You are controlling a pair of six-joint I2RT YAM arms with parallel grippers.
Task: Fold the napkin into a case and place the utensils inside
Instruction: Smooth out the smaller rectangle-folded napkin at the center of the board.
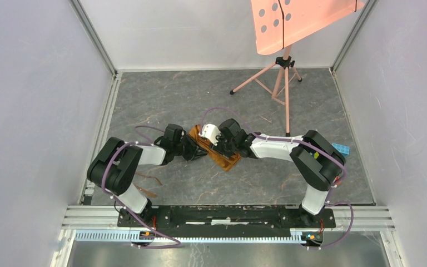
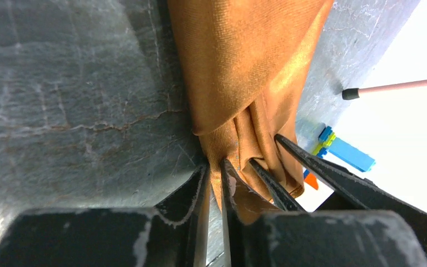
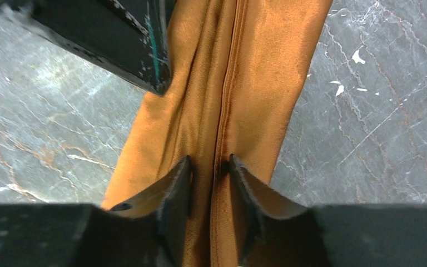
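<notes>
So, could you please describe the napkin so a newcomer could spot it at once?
Find the pink perforated panel at the back of the grey table. Forward of it, mid-table, lies the napkin: a narrow orange-brown folded strip, the only cloth.

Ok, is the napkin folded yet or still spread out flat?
Folded: the napkin is a narrow oblong strip, and the right wrist view shows its layers meeting along a lengthwise edge.

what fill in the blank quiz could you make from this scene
The left tool and right tool both close on the ___. The pink panel stands on a ___. The blue block lies beside the ___ arm.
Missing: napkin; tripod; right.
</notes>
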